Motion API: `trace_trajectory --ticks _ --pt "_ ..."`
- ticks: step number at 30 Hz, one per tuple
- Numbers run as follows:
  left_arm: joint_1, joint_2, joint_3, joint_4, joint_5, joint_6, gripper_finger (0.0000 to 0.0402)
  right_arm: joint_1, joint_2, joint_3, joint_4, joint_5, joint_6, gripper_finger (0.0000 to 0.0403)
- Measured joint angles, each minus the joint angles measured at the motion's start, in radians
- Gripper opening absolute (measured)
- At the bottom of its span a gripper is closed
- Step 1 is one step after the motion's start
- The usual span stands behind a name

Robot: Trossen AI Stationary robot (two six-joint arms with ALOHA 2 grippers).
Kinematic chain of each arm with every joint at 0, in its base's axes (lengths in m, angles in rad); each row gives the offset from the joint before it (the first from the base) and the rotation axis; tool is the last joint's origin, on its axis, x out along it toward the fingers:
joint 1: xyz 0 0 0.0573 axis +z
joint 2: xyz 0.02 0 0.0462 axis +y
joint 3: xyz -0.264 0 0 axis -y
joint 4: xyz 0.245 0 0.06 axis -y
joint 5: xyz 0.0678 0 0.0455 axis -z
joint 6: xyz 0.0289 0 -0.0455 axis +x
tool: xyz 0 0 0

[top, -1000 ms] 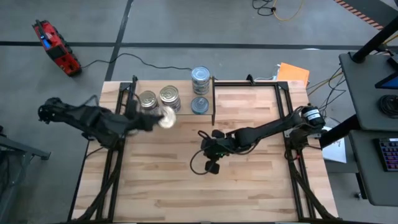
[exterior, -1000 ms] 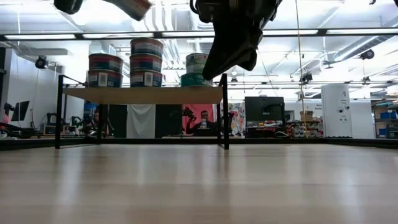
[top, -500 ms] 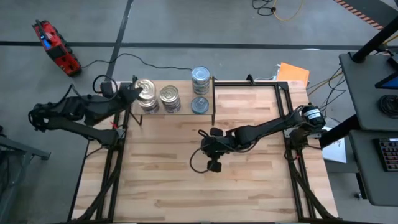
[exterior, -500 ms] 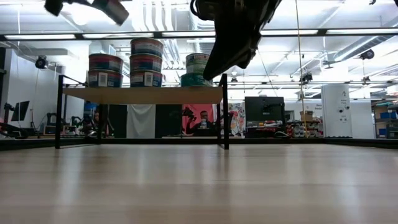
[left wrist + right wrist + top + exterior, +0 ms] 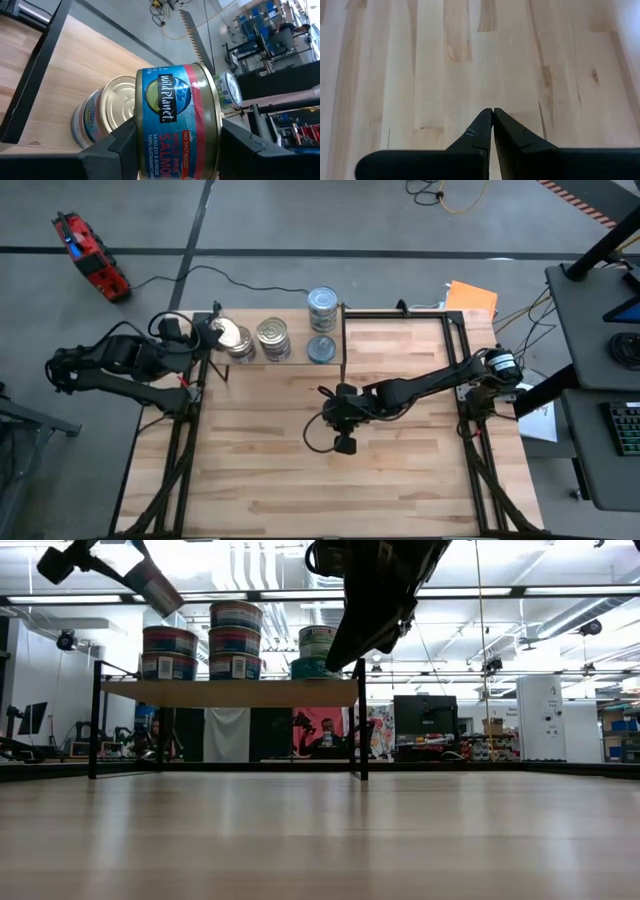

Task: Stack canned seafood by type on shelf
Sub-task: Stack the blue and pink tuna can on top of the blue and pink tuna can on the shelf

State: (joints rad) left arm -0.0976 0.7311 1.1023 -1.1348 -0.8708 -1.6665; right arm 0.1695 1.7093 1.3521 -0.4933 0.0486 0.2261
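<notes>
The salmon tin (image 5: 177, 122), clamped sideways in the left gripper (image 5: 215, 335), hangs tilted above the shelf's (image 5: 298, 362) left end beside the tin stacks (image 5: 272, 338); the pinched-closed right gripper (image 5: 335, 415) waits mid-table.

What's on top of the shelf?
The shelf holds stacks of tins: two and three high, then at the right a single tin with a taller stack behind it. The left gripper holds another tin above its left end.
</notes>
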Motion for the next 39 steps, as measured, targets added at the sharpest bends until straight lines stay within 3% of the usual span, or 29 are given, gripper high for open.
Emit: trace_trajectory --ticks 19,24,39 --pt "0.069 0.044 -0.001 0.012 0.004 -0.001 0.0177 0.0 0.001 0.0 0.004 0.001 0.001 0.0009" --pt "0.098 0.03 0.0 0.097 0.052 0.086 0.0177 0.0 0.001 0.0 0.004 0.001 0.002 0.0009" --pt "0.272 -0.024 0.142 0.09 0.187 0.308 0.0177 0.0 0.003 -0.001 0.014 -0.004 0.012 0.0009"
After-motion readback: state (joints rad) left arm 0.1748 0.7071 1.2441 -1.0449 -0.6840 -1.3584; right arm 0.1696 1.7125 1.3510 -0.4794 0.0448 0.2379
